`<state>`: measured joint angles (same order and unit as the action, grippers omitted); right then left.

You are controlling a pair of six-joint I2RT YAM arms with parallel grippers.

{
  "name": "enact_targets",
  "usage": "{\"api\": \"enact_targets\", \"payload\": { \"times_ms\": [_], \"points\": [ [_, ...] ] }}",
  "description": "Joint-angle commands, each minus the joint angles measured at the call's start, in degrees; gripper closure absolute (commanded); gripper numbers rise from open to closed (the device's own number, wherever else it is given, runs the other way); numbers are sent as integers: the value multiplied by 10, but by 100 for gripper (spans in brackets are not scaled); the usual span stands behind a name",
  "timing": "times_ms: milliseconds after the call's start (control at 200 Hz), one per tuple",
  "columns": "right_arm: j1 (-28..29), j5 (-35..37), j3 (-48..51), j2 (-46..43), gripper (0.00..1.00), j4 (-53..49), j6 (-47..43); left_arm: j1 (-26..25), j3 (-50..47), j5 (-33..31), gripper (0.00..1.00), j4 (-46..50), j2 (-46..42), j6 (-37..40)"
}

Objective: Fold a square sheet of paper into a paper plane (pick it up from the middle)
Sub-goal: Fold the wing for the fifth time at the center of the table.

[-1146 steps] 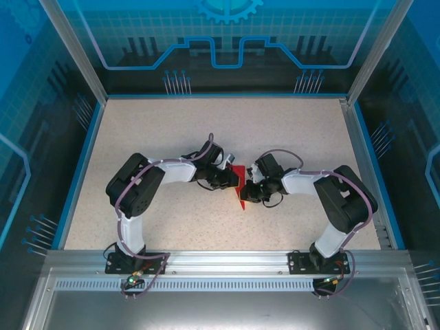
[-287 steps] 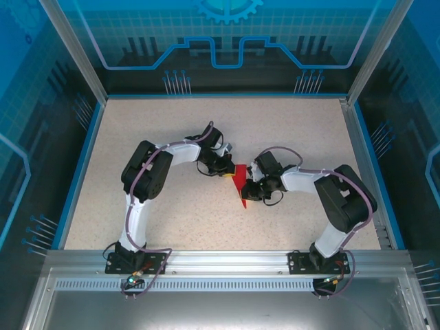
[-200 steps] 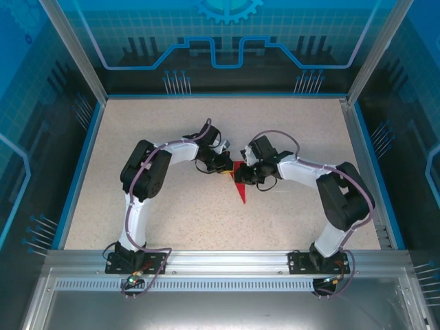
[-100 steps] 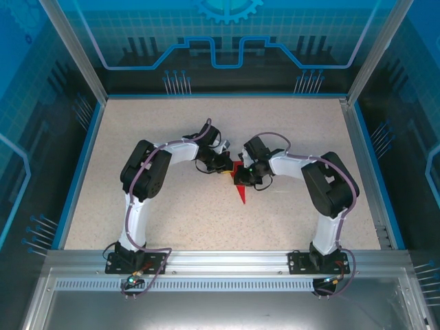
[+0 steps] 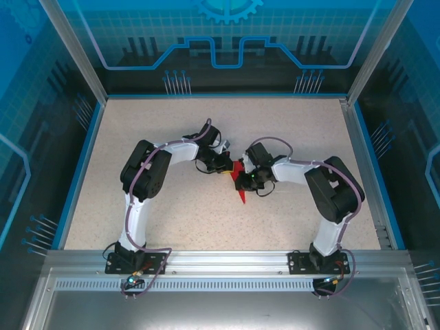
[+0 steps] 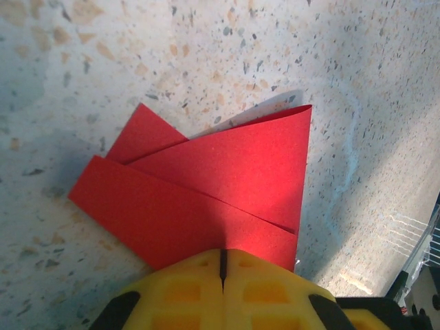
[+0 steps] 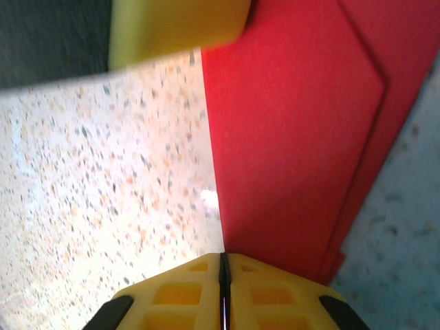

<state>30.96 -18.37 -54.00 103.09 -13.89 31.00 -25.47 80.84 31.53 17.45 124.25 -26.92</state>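
Left gripper (image 6: 222, 258): you have its pads pressed together, tips on the red paper's (image 6: 206, 185) edge.
Right gripper (image 7: 223, 260): pressed together too, touching the fold.
Red paper: folded, flat, mid-table (image 5: 289, 130), between your grippers.

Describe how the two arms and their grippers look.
The left arm and right arm are alike: white link shells, bulky black joints, and a greyish-purple cable looping alongside each. The left gripper and right gripper have yellow fingers moulded with a grid of square recesses.
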Motion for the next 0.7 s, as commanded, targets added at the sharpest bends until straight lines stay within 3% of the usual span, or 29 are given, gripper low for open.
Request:
{"api": "enact_targets", "payload": {
  "times_ms": [0, 695],
  "points": [
    [20, -11, 56, -16, 90, -92, -5, 8, -14, -99, 96, 37, 39, -2],
    [41, -9, 126, -81, 90, -126, -11, 8, -8, -101, 96, 38, 41, -5]
  ]
}}
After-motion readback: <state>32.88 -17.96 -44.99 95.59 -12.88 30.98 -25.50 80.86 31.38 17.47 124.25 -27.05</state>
